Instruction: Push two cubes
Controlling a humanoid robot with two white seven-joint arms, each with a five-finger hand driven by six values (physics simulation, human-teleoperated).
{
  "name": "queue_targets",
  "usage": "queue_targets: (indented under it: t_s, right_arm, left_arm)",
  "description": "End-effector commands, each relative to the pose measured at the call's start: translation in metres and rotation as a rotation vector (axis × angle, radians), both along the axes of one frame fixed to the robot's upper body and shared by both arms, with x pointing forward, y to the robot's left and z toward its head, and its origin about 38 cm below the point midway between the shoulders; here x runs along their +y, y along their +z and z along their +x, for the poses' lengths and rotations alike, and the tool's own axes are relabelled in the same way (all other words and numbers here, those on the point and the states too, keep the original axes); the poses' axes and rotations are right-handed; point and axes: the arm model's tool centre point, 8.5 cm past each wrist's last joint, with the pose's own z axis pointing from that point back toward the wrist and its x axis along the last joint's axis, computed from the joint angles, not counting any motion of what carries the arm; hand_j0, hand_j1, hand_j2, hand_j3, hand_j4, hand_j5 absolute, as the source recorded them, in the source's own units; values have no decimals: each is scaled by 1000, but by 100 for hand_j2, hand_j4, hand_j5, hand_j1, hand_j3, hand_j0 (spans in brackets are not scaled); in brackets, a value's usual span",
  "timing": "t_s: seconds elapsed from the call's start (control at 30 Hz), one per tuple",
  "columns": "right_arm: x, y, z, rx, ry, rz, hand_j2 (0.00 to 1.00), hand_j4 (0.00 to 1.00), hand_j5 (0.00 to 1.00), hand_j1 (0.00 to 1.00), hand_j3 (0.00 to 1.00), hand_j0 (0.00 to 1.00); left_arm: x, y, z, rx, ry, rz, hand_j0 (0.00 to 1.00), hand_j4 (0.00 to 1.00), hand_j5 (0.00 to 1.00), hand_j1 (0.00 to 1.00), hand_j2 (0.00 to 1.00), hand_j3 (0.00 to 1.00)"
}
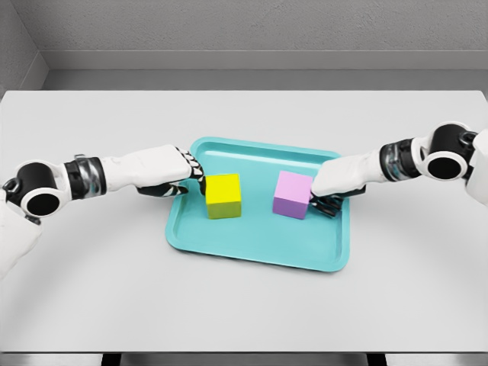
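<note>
A yellow cube point(224, 195) and a pink cube point(293, 195) stand side by side, a small gap apart, on a teal tray point(252, 245). My left hand point(189, 179) reaches over the tray's left rim, its curled fingers against the yellow cube's left face. From the right, my right hand point(326, 194) presses its curled fingers against the pink cube's right face. Neither hand holds anything.
The tray lies in the middle of a grey-white table point(91, 290). A grey wall runs behind the table's far edge. Both forearms stretch across the tabletop on either side of the tray.
</note>
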Motion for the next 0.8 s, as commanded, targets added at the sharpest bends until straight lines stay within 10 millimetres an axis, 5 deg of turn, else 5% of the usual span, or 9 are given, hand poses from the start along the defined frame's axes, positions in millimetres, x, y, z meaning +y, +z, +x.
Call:
queue_targets:
  t_s: [0.0, 0.43, 0.77]
  right_arm:
    - [4, -1, 0, 5, 1, 5, 14, 14, 14, 14, 14, 14]
    - [15, 1, 4, -7, 13, 3, 14, 14, 14, 14, 14, 14]
    - [-1, -4, 15, -3, -40, -21, 14, 14, 14, 14, 14, 14]
  left_arm:
    - [-1, -4, -1, -7, -20, 29, 60, 60, 60, 60, 60, 60]
    - [9, -5, -2, -2, -6, 47, 60, 60, 60, 60, 60, 60]
    - [3, -10, 0, 13, -6, 32, 60, 60, 60, 60, 60, 60]
